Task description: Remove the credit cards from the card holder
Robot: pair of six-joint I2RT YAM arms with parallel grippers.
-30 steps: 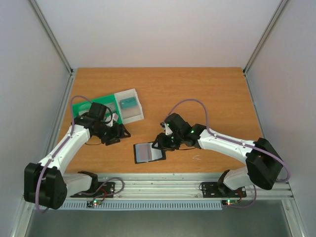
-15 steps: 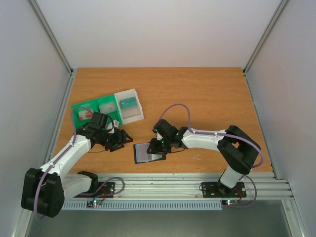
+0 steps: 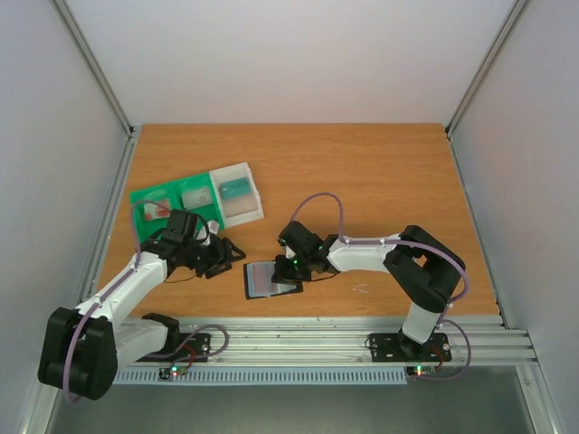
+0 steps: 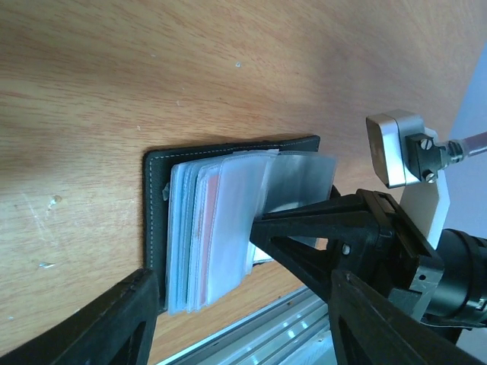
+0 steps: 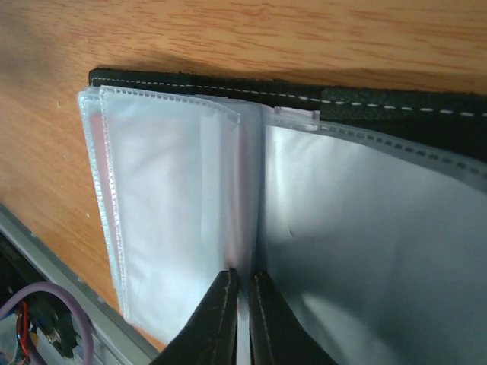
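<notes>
The card holder (image 3: pixel 271 279) is lying open on the wooden table (image 3: pixel 380 172), close to the near edge where the ribbed aluminium rail (image 3: pixel 308 336) is running, so little room is showing on that side. The far half and the right side of the board are offering wide bare wood.

The right gripper (image 3: pixel 291 268) is bearing down over the holder's right side. In its wrist view its two dark fingers (image 5: pixel 219 319) are clenching together on a thin upright leaf of clear plastic at the fold; whether a card is sitting inside that leaf I cannot tell. The left gripper (image 3: pixel 226 256) is hovering near the holder's left edge, jaws spread wide and grasping nothing.

Standing on the table are one holder, one green tray (image 3: pixel 140 194) and one clear-white box (image 3: pixel 251 177), with two arms reaching in. Tray and box are sitting side by side at the left, well apart from the holder. Of the credit cards (image 3: pixel 235 187), one teal one is showing in the box, and a whitish one with red and a pale one are lying in neighbouring tray compartments. A reddish one is glowing through the sleeves (image 4: pixel 221 228) in the left wrist view.

The cover is showing matte black with white stitching along its rim and rounded corners. The sleeves are looking glossy and translucent, with dotted seams, fanning in a stack too tight to count
</notes>
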